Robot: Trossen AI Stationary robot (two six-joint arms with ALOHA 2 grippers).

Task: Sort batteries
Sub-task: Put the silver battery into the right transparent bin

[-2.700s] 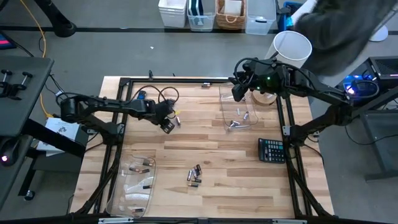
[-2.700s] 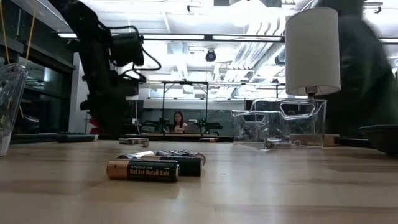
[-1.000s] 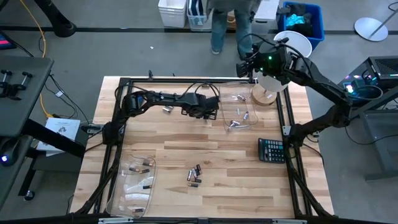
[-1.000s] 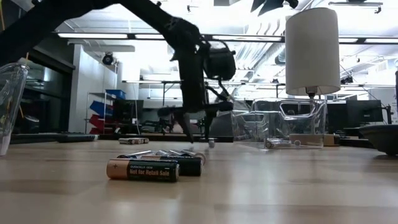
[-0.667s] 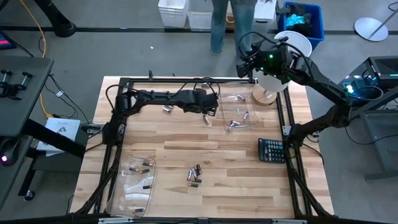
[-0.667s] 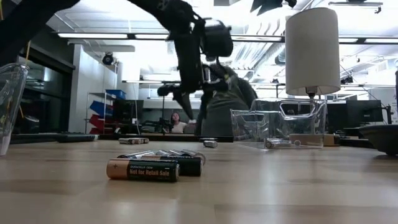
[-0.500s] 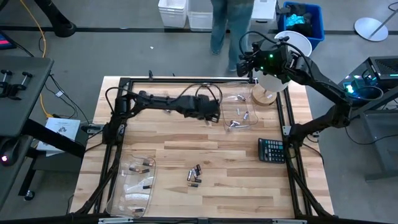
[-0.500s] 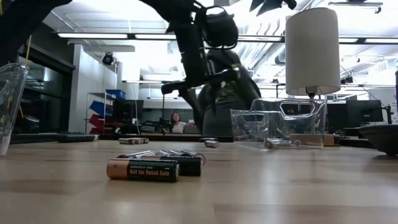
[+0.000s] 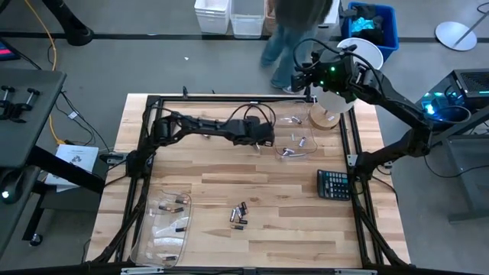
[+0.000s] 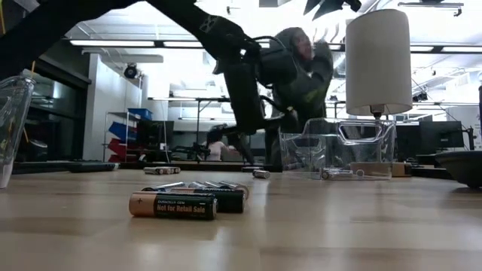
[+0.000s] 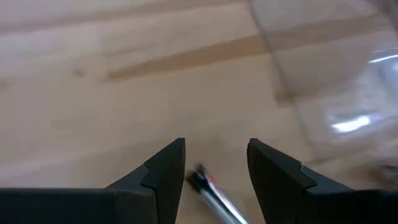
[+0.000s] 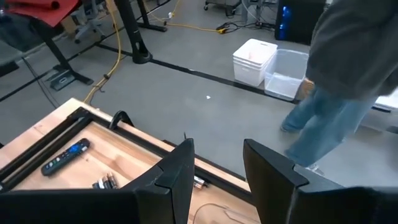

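1. Batteries point(image 9: 239, 215), tiny cylinders, are seen in the high view as a loose cluster near the middle of the pale plank table point(image 9: 221, 187); more are held in a clear tray point(image 9: 162, 225) at the left front corner and in a second clear tray point(image 9: 294, 137) toward the right rear. The left gripper point(image 9: 263, 141) is stretched out just beside that second tray, with one small battery point(image 9: 257, 149) on the wood beneath it. The right gripper point(image 9: 304, 76) is raised over the table's far edge, by a white cylinder point(image 9: 359, 55). A dark keypad calculator point(image 9: 334, 184) is placed at the right edge, and a person point(image 9: 294, 30) is partly cut off at the frame's top

2. In the low view, a dark copper-ended battery point(image 10: 172, 205) is shown nearest, with others bunched behind it; the farther ones are hard to make out. The left arm point(image 10: 241, 75) is seen arched above a silvery battery point(image 10: 260, 174) lying beside the clear tray point(image 10: 337, 147)

3. In the left wrist view, the dark fingers point(image 11: 165, 171) are spread apart with nothing clasped; a slim battery point(image 11: 211, 190), blurred and partly cut off, is seen on the wood between them

4. In the right wrist view, the fingers point(image 12: 177, 168) are parted and empty; a black-and-blue remote point(image 12: 65, 156) is laid on the table
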